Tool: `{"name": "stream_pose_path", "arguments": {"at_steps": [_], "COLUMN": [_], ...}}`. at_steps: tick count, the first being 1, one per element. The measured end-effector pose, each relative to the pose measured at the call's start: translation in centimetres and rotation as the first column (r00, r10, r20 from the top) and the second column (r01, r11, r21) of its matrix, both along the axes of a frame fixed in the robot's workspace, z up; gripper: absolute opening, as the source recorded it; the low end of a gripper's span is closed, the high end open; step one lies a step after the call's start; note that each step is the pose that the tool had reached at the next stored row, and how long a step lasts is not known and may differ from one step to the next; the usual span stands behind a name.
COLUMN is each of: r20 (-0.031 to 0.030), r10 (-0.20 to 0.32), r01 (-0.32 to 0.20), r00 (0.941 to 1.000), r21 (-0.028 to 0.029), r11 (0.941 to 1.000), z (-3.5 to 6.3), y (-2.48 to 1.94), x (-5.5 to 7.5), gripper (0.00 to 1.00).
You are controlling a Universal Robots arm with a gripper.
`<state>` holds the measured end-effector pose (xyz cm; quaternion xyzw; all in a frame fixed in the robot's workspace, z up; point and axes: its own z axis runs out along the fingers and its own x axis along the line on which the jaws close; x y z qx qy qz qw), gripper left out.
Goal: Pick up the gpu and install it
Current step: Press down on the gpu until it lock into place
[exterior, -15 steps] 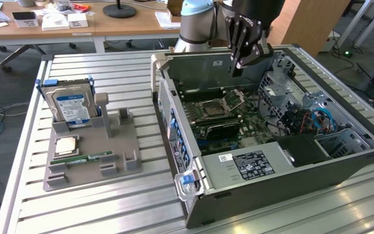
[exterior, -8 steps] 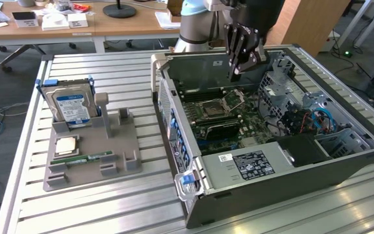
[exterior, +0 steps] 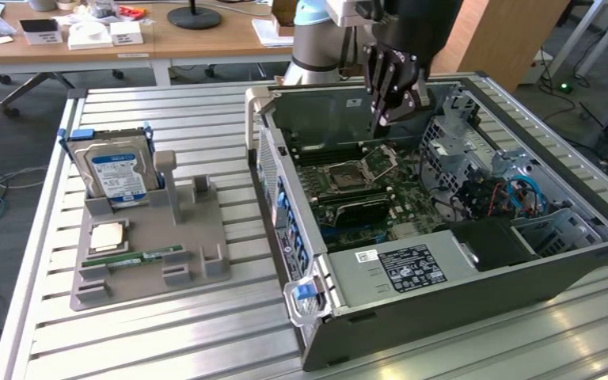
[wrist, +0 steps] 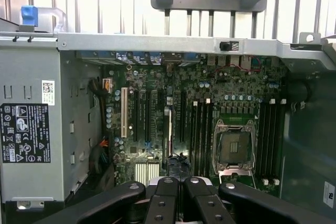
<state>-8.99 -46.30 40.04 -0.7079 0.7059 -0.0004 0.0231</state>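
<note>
Gpu (exterior: 351, 210) — where is it?

In the middle of the exterior view, standing on edge on the motherboard (exterior: 389, 210) inside the open computer case (exterior: 473, 297). From the wrist it shows edge-on (wrist: 167, 129), among the slots.

And the gripper (exterior: 381, 120)?

Upper middle of that view, above the case and apart from the card. Its fingers (wrist: 167, 192) are clenched together with nothing between them.

Anything else?

Toward the exterior view's left, a grey holder (exterior: 193, 229) on the slatted table (exterior: 177, 340) — a blue-labelled hard drive (exterior: 114, 170) stands in it.
</note>
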Motion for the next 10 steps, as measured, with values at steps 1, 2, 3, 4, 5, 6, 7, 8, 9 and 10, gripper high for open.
{"name": "stream_pose_path", "arguments": {"at_steps": [1, 2, 3, 4, 5, 6, 7, 8, 9, 10], "r20": [0.0002, 0.0002, 0.0001, 0.0001, 0.0001, 0.0, 0.0, 0.0001, 0.0001, 0.0001], "r10": [0.0, 0.0, 0.0, 0.0, 0.0, 0.0, 0.0, 0.0, 0.0, 0.0], "r01": [0.0, 0.0, 0.0, 0.0, 0.0, 0.0, 0.0, 0.0, 0.0, 0.0], "r00": [1.0, 1.0, 1.0, 1.0, 1.0, 1.0, 1.0, 1.0, 1.0, 1.0], "r21": [0.0004, 0.0003, 0.0001, 0.0, 0.0001, 0.0001, 0.0001, 0.0001, 0.0001, 0.0001], "r11": [1.0, 1.0, 1.0, 1.0, 1.0, 1.0, 1.0, 1.0, 1.0, 1.0], "z": [-0.08, -0.2, -0.34, -0.49, -0.64, -0.8, -0.95, -1.1, -1.26, -1.41], "y": [0.0, 0.0, 0.0, 0.0, 0.0, 0.0, 0.0, 0.0, 0.0, 0.0], "x": [0.0, 0.0, 0.0, 0.0, 0.0, 0.0, 0.0, 0.0, 0.0, 0.0], "gripper": [0.11, 0.11, 0.11, 0.11, 0.11, 0.11, 0.11, 0.11, 0.11, 0.11]}}
